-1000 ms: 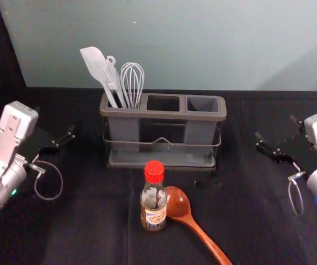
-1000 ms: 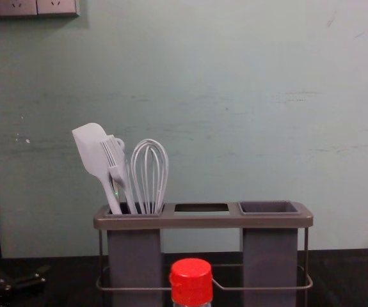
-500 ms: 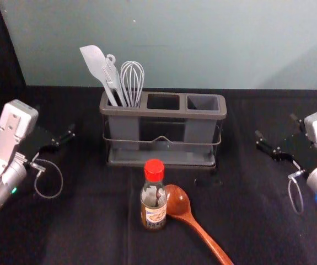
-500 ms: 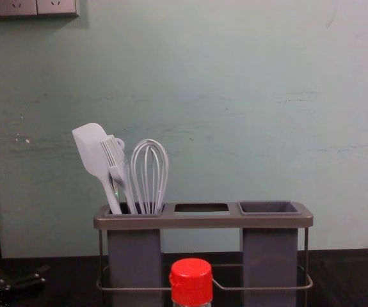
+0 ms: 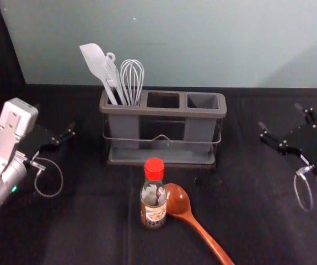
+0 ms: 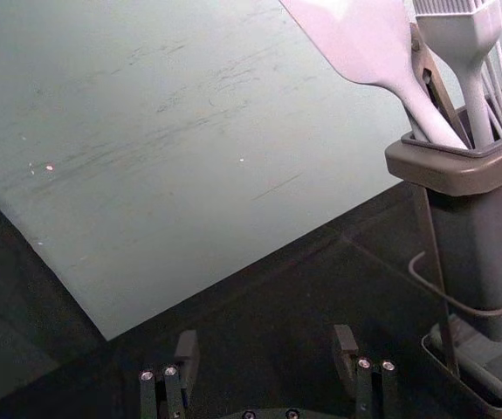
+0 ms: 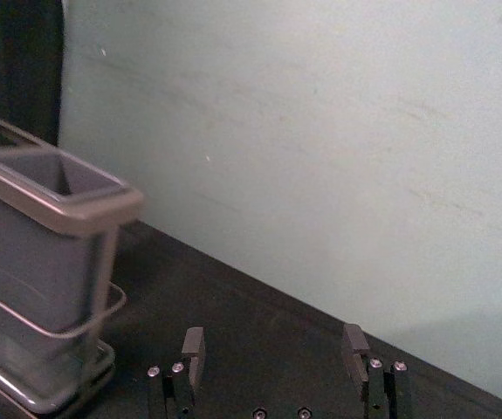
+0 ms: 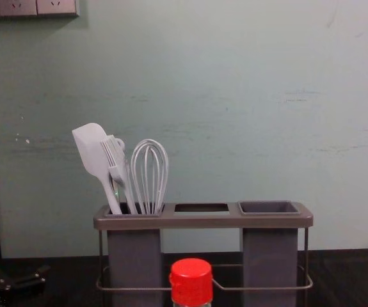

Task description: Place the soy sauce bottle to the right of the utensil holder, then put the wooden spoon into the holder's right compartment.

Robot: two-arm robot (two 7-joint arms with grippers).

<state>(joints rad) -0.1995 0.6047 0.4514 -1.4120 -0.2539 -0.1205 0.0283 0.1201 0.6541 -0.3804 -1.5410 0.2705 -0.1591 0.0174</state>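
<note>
As the open right gripper (image 5: 280, 116) shifts farther right, bottle (image 5: 154, 201) pickup likely begins, the open left gripper (image 6: 265, 340) idling at left.

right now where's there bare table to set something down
Bare black cloth lies on either side of the utensil holder, out to the left end effector and right end effector. It's crowded in front, where the soy sauce bottle stands close beside the wooden spoon.
</note>
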